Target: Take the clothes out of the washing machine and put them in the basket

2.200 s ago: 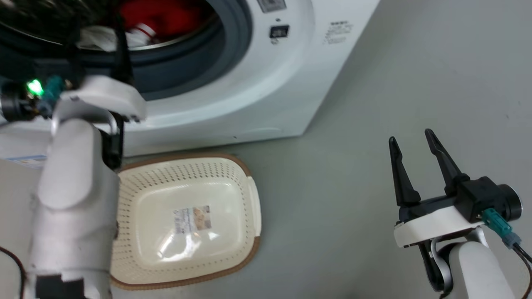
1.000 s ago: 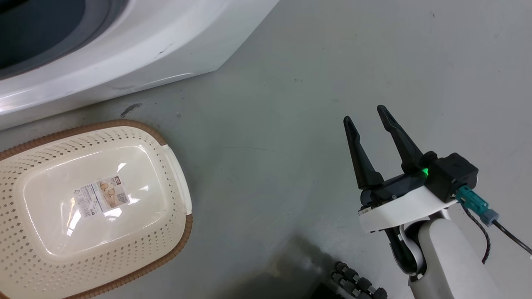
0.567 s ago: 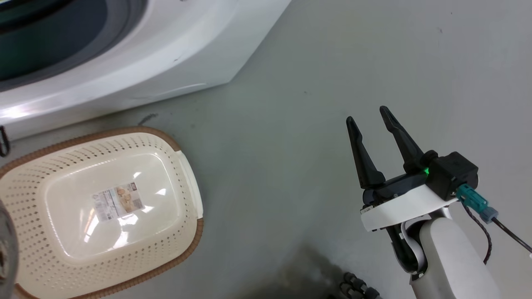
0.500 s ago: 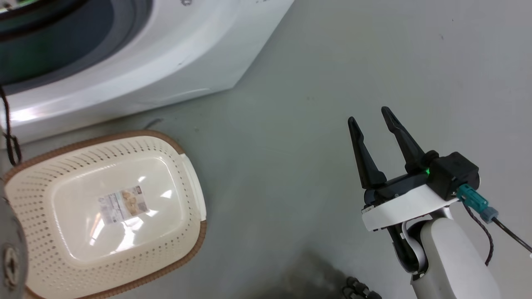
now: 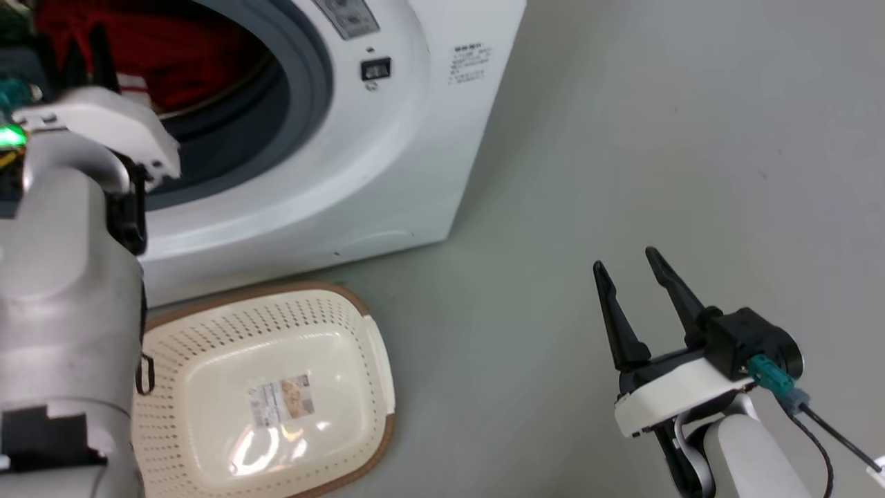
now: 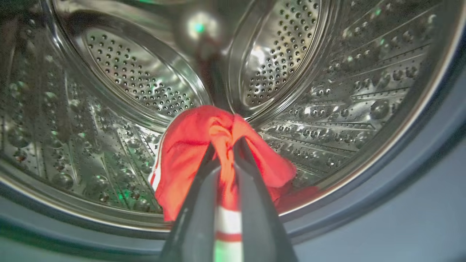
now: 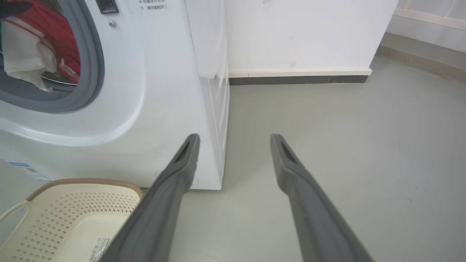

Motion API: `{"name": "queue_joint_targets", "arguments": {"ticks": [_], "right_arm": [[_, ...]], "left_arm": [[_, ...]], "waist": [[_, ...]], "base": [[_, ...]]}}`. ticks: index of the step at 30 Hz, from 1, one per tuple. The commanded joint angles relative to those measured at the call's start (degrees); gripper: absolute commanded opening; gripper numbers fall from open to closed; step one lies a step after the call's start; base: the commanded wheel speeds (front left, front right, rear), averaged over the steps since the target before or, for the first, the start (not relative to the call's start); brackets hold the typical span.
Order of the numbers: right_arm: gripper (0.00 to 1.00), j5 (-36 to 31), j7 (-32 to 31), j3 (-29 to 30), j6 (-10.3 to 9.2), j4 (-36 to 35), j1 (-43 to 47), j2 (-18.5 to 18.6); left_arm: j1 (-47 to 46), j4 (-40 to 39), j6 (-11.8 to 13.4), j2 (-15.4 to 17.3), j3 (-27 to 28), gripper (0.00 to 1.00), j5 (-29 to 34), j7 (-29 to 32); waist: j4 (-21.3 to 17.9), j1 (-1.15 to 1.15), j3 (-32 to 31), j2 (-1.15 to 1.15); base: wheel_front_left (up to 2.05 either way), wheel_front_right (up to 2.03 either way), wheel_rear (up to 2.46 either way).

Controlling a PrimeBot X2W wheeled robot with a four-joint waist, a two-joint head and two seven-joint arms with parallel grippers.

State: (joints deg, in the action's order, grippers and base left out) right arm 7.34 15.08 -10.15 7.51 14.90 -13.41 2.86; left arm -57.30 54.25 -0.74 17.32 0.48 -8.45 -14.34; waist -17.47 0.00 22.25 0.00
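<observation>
Pinched red clothes (image 6: pixel 182 153) between left gripper (image 6: pixel 222 143) fingers, inside washing machine (image 5: pixel 387 173) drum. Held right gripper (image 5: pixel 624 259) fingers spread wide above grey floor (image 5: pixel 622 138), well right of basket (image 5: pixel 378 346), found just before machine front.

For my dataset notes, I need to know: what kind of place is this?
Probably a laundry corner, home or test room: a white front-loading washing machine with red clothes in its steel drum, a cream basket on the grey floor, and a plain white wall.
</observation>
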Motion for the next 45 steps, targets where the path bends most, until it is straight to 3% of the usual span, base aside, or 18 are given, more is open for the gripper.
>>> {"name": "queue_joint_targets", "arguments": {"ticks": [1, 5, 22, 33, 39, 45], "right_arm": [[1.0, -0.46, 0.12, 0.08, -0.04, 0.09, 0.68, 0.02], [1.0, -1.03, 0.12, 0.45, -0.04, 0.82, 2.18, 0.02], [1.0, -2.52, -2.54, 2.88, -0.04, -0.22, 7.56, 0.01], [1.0, -3.46, -4.25, 3.97, -0.04, -2.12, 10.15, 0.01], [1.0, -3.98, -4.82, 4.04, -0.04, -3.59, 9.76, 0.02], [1.0, -3.97, -5.27, 3.93, -0.04, -4.78, 8.09, 0.01]], "left_arm": [[1.16, -0.68, 0.12, -0.01, 0.22, 0.0, -0.22, -0.39], [6.82, -5.92, -0.15, -1.59, 1.49, 0.0, -1.86, -0.89], [33.36, -42.59, -0.29, -9.26, 3.28, 0.0, -2.21, -0.86], [53.09, -63.63, 3.05, -12.28, 0.6, 0.0, -2.4, 3.44], [61.42, -61.91, 3.73, -13.32, -1.85, 0.0, -4.05, 6.31], [61.03, -48.63, 1.95, -13.75, -3.8, 0.0, -8.09, 5.59]], "waist": [[2.33, 0.0, -3.13, 0.0], [3.69, 0.0, -6.13, 0.0], [9.12, 0.0, -15.03, 0.0], [12.51, 0.0, -16.84, 0.0], [14.02, 0.0, -15.07, 0.0], [14.93, 0.0, -10.59, 0.0]], "base": [[0.0, 0.0, 0.0], [0.0, 0.0, 0.0], [0.0, 0.0, 0.0], [0.0, 0.0, 0.0], [0.0, 0.0, 0.0], [0.0, 0.0, 0.0]]}}
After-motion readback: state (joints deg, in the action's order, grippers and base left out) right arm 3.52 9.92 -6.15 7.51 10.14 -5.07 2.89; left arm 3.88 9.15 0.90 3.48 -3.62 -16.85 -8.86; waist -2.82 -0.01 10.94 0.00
